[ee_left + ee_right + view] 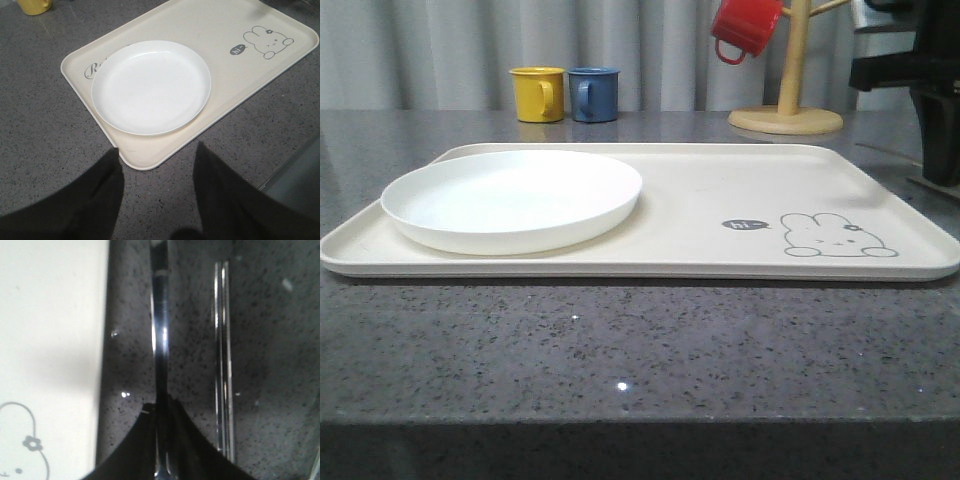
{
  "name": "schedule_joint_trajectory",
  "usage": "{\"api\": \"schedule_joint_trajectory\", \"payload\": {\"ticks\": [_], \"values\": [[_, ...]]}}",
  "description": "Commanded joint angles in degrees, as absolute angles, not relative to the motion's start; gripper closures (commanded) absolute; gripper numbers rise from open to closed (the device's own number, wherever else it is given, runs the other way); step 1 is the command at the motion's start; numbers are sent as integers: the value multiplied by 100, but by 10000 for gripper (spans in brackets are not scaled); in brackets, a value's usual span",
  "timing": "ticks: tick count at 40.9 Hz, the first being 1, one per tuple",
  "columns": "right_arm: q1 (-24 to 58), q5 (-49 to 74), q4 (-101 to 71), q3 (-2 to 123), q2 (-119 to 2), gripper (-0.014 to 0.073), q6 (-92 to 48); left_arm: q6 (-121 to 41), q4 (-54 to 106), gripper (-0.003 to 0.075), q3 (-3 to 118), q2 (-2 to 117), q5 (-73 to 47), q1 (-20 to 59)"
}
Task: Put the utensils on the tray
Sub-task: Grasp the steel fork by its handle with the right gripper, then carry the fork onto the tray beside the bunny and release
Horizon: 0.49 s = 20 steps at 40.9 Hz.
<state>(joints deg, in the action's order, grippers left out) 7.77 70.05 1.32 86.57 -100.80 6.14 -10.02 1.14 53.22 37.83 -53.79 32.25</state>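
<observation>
Grey speckled bench [620, 350] carries the cream tray [720, 200], with a round white plate [510, 200] already sitting at the tray's left end; yellow mug [538, 94] and blue mug [593, 94] stand along the far edge, and a red mug [745, 28] hangs on a wooden stand [788, 100].

Your right gripper [162, 460] is down on the bench just off the tray's right edge, its fingers closed tightly around the handle of a shiny metal utensil [160, 340]; whether it is the spoon or the fork, you cannot tell from here. The chopsticks [224, 365] lie parallel, just beside it on the side away from the tray.

Your risk is the grip: the handle is thin, slick and caught near one end, so it may swing or slide out as you lift. Its free end could also clip the raised rim as you cross it.

Your left gripper [157, 195] hovers half open and empty over the tray's near-left corner.
</observation>
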Motion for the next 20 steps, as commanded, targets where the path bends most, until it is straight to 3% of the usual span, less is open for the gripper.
{"api": "schedule_joint_trajectory", "payload": {"ticks": [1, 9, 20], "values": [[846, 7649, 0, 9159, -9804, 645, 602, -956, 154, 407, 5454, 3789, -4986, 3263], [1583, 7536, -421, 9446, -9822, 645, 839, -956, 154, 407, 5454, 3789, -4986, 3263], [2610, 7207, -384, 9451, -10024, 645, 2482, -956, 154, 407, 5454, 3789, -4986, 3263]]}}
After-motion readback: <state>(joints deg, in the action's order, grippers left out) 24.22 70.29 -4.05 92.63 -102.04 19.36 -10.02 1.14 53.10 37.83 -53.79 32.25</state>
